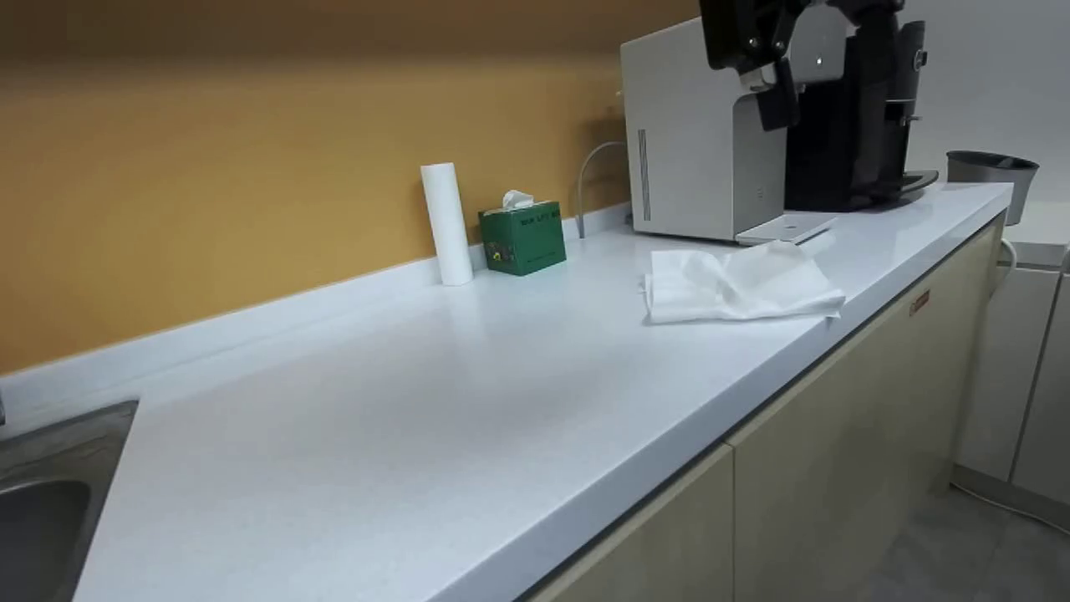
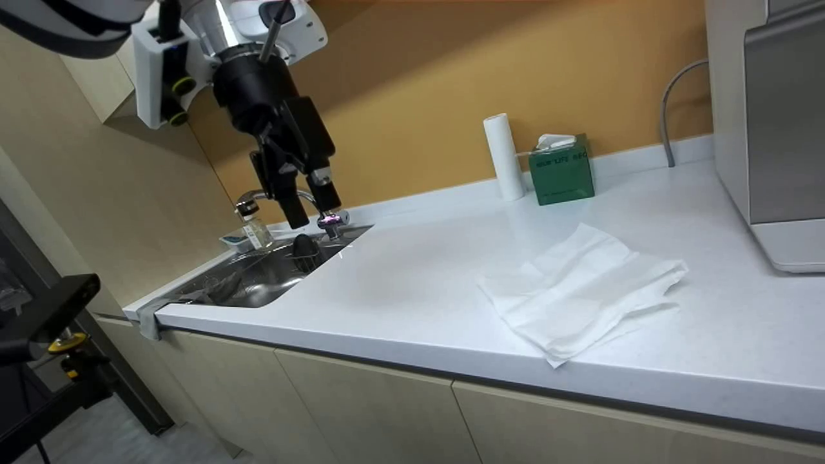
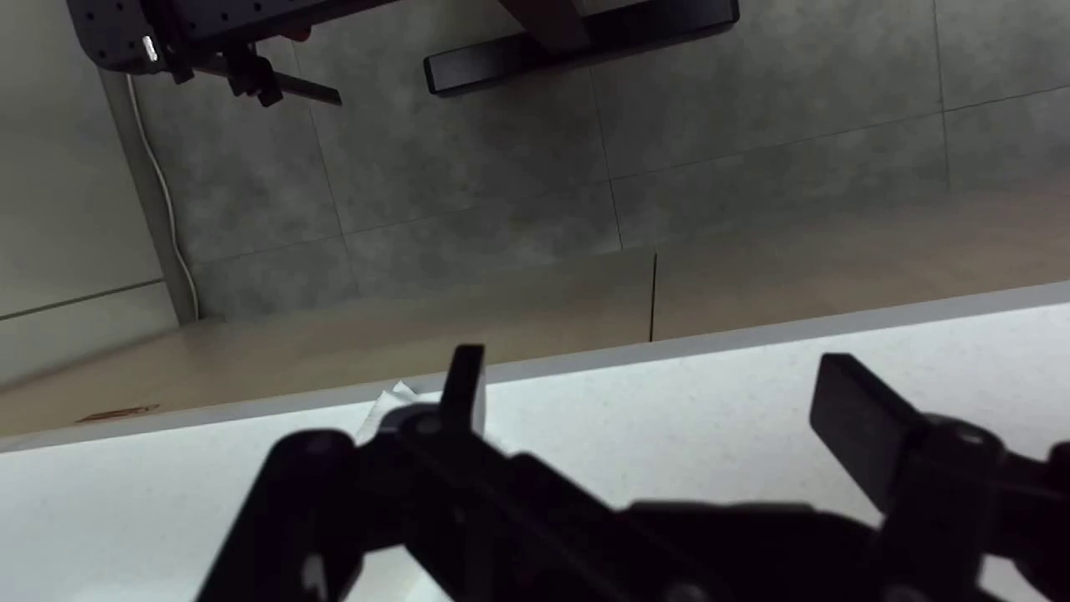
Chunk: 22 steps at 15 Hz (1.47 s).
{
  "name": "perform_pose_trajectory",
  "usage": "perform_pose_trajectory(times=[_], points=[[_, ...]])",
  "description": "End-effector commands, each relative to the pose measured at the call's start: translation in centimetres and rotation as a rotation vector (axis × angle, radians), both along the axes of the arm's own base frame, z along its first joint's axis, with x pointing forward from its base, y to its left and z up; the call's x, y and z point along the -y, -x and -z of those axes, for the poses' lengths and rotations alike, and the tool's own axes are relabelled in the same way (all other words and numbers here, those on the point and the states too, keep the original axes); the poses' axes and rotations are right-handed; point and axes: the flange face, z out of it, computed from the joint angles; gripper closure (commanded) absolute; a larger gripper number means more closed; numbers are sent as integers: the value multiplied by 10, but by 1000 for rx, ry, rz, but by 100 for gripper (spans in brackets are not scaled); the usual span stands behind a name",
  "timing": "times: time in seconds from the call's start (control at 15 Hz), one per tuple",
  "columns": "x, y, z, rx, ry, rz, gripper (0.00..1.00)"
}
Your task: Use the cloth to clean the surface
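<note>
The cloth (image 1: pixel 744 288) is a white, rumpled, flat-lying sheet near the front edge of the white countertop, the surface (image 1: pixel 401 435). In an exterior view the cloth (image 2: pixel 586 290) lies spread with creased folds on the surface (image 2: pixel 438 264). My gripper (image 2: pixel 314 211) is raised above the countertop, apart from the cloth and to its left there. In the wrist view my gripper (image 3: pixel 654 368) has its fingers wide apart, with only bare surface (image 3: pixel 669 418) seen between them. A corner of the cloth (image 3: pixel 386 410) shows behind the left finger; the rest is hidden.
A white paper roll (image 1: pixel 447 226) and a green tissue box (image 1: pixel 525 240) stand by the back edge. A white machine (image 1: pixel 681 142) and a black machine (image 1: pixel 823 159) stand at one end. A sink (image 2: pixel 274 283) with a faucet (image 2: pixel 332 222) is at the opposite end.
</note>
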Motion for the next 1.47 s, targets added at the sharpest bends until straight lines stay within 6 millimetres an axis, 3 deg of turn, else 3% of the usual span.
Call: perform_pose_trajectory(times=[0.0,0.27,0.8,0.87,0.93,1.2,1.4], points=[[0,0,0,-1,0,0,0],[0,0,0,-1,0,0,0],[23,-31,6,21,-55,-131,0],[19,-31,5,14,-69,-130,0],[3,-6,0,21,-18,-50,0],[25,-26,12,9,-64,-119,0],[37,-49,18,133,-89,16,0]])
